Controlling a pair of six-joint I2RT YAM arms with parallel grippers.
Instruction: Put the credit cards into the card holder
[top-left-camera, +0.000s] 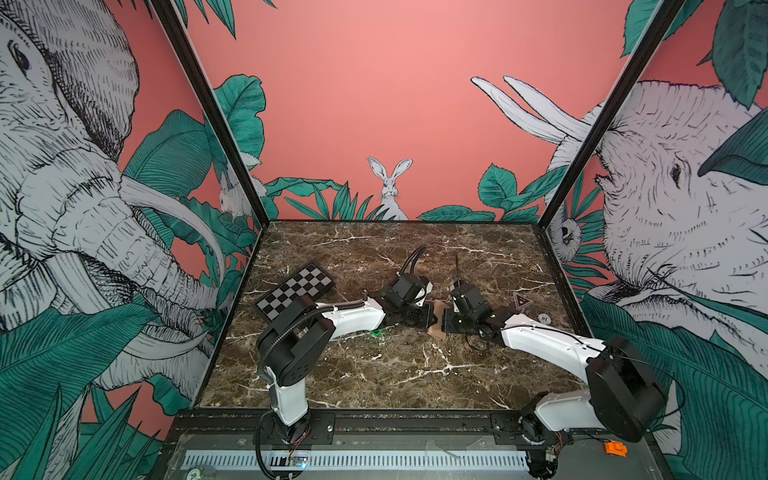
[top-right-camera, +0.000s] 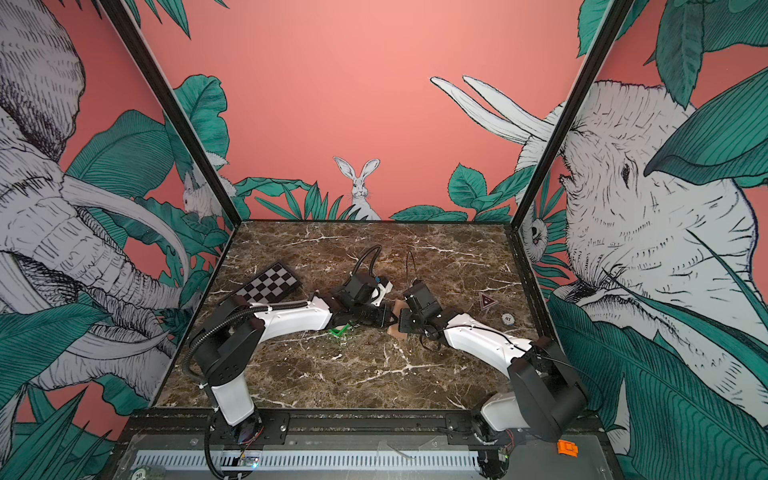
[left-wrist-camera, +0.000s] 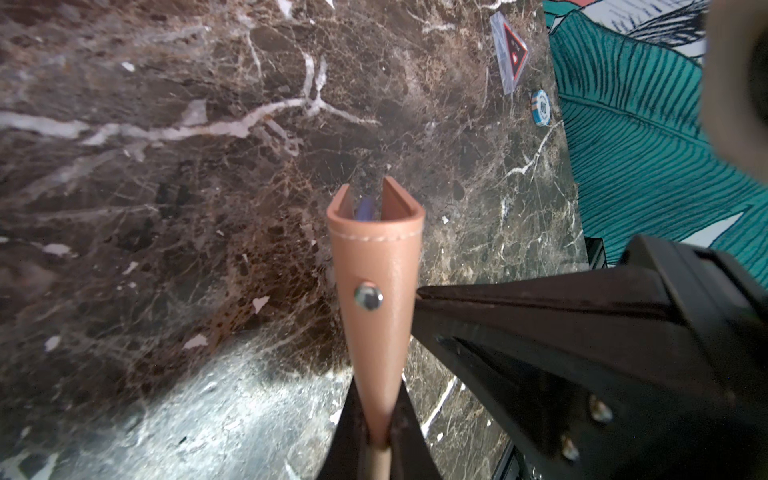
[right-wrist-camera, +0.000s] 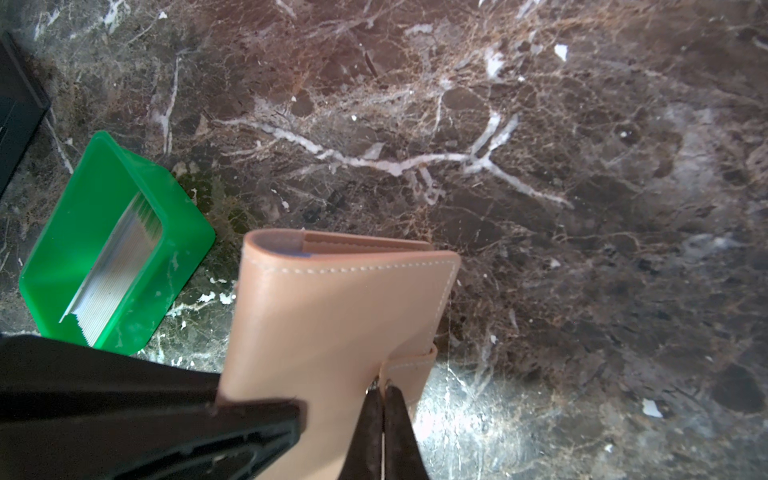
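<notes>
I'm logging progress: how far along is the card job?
Done: no card visibly loaded. In hand: both claws grip the card holder, lifted off the table; the left claw pinches one edge, the right claw pinches by the snap tab. Left: opening it and moving the cards, which sit stacked in the green tray.

one card holder (right-wrist-camera: 332, 316), one green tray (right-wrist-camera: 112, 241), two grippers

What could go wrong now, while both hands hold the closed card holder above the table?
1. The left hand and right hand both pinch the card holder; uneven pulling might tear it free of one grip.
2. The right hand pinches only near the snap tab, so it may slip.
3. The green tray sits close and might get bumped.
</notes>
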